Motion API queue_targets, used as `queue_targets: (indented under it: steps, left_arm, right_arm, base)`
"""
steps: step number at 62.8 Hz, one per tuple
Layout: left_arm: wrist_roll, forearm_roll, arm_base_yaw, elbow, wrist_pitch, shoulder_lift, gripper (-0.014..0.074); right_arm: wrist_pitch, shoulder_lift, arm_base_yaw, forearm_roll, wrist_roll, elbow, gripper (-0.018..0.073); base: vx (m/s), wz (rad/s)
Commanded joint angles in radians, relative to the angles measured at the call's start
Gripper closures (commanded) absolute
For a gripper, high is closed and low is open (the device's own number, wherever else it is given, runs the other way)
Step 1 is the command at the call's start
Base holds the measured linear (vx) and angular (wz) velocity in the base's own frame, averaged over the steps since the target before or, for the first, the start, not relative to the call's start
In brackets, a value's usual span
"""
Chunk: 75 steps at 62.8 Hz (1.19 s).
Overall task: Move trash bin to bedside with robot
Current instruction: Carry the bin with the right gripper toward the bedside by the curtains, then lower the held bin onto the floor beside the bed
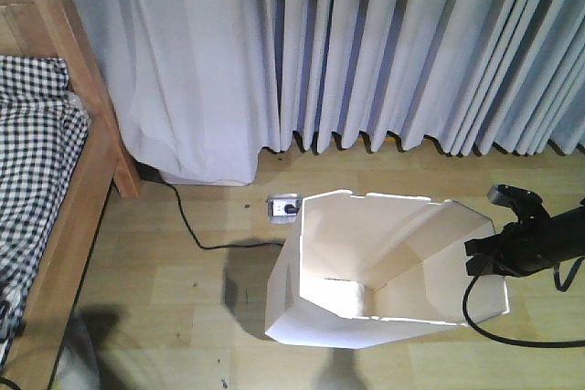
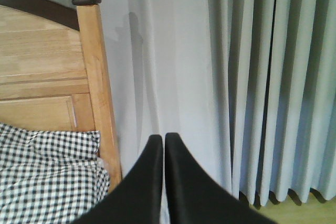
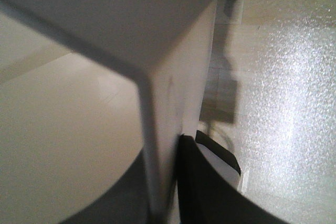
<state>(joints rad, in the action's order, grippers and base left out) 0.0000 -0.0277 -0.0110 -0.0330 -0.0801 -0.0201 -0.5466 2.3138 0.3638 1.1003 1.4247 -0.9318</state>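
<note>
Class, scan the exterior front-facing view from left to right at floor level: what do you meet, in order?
checkered bedding → wooden bed frame → black cable → trash bin → right end effector

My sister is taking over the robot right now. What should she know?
Left hand: shut, holding nothing, facing the bed post.
Right hand: shut on the trash bin at its rim wall.
The trash bin is held above the floor by the curtains, apart from the bed.
Done: bin gripped.
Left to do: bring it beside the bed and let go.
</note>
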Motion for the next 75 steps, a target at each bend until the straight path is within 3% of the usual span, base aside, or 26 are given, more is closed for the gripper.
queue_targets:
  steps: [1, 75]
  left_arm:
    - [-0.014, 0.009, 0.006, -0.012, 0.074, -0.006, 0.0603]
    - [-0.014, 0.009, 0.006, -0.012, 0.074, -0.006, 0.0603]
  right_arm:
    - [-0.194, -0.073, 0.001, 0.061, 0.0, -0.012, 0.0563]
    - [-0.194, -0.073, 0.001, 0.061, 0.0, -0.012, 0.0563]
  base:
    - [0.2, -0.03]
    - [0.13, 0.04]
